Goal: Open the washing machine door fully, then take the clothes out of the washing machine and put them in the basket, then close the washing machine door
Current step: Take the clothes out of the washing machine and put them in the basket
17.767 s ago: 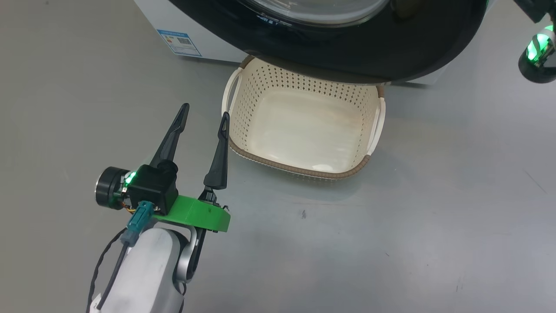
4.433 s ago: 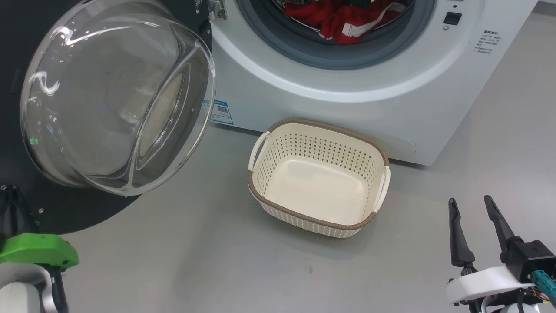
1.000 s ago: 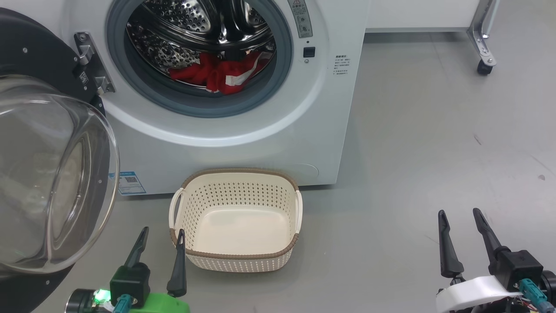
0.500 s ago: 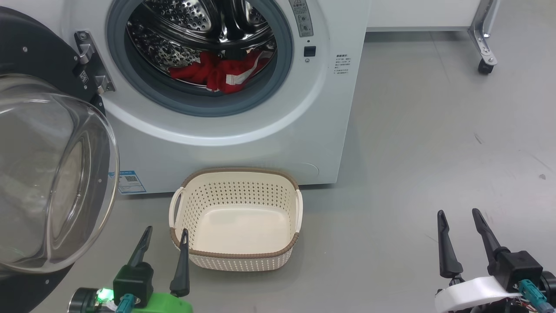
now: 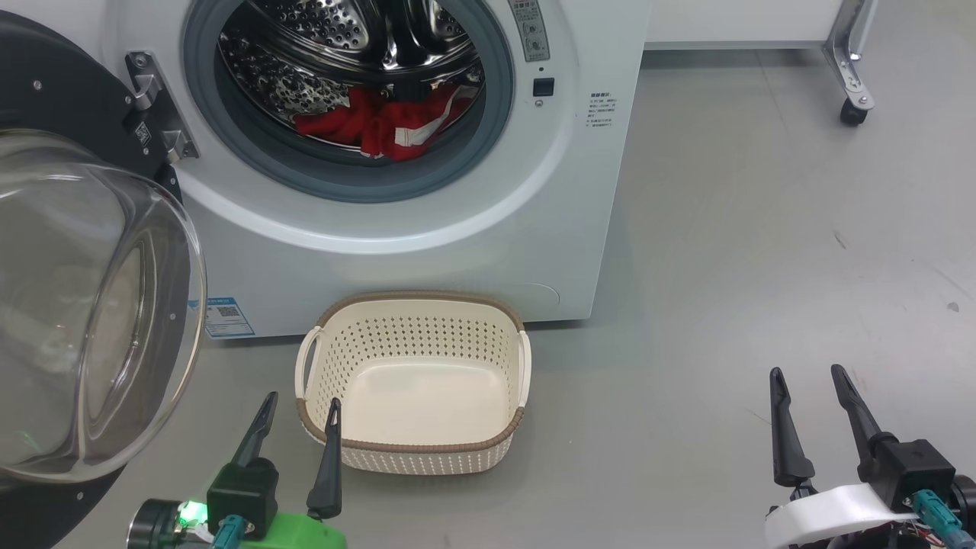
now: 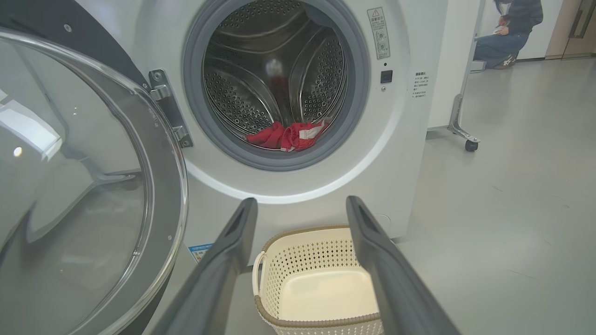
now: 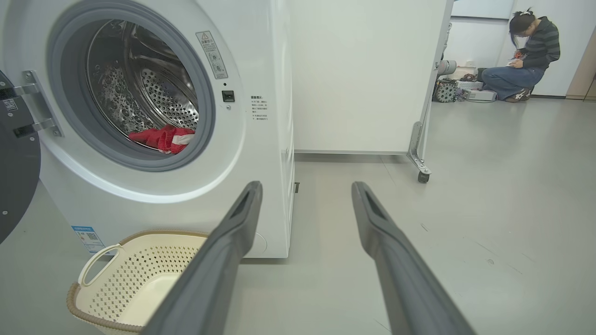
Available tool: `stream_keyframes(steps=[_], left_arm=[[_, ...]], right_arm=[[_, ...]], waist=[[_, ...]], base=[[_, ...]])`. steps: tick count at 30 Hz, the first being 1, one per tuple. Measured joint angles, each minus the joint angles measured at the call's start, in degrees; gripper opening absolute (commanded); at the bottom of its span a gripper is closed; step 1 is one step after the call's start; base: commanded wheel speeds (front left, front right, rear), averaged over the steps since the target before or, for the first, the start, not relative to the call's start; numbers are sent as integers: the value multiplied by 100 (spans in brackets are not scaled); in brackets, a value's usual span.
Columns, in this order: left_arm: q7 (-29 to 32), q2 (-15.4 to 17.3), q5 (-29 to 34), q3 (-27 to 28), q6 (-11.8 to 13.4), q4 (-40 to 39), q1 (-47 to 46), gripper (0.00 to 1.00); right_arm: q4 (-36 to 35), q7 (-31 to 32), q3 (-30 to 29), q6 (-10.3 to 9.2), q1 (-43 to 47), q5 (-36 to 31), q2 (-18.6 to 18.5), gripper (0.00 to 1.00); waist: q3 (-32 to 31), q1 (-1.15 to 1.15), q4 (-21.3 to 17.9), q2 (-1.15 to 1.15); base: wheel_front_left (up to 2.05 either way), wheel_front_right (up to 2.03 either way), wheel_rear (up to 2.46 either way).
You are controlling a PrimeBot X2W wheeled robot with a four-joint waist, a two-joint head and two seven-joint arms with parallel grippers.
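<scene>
Six entries on my screen, left to right. Washing machine door (image 5: pixel 91 305): swung wide open, its glass bowl bulging toward me. Left end effector (image 5: pixel 303 399): released, fingers spread, grasping nothing, just beside the basket's near left corner. Washing machine (image 5: pixel 396 252): its drum open to view. Clothes (image 5: pixel 381 126): red heap with white trim, low in the drum. Basket (image 5: pixel 415 446): on the floor below the opening. Right end effector (image 5: pixel 807 371): released, over the floor, well apart from the basket.
</scene>
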Motion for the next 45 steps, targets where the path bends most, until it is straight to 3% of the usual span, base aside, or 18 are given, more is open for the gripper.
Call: stream_keyframes(steps=[45], left_arm=[[26,3,100,42,59,-58,0,100]], right_arm=[[2,0,-8,9,0,0,11,100]], waist=[[59,0,8,0]], base=[[82,-82,0]])
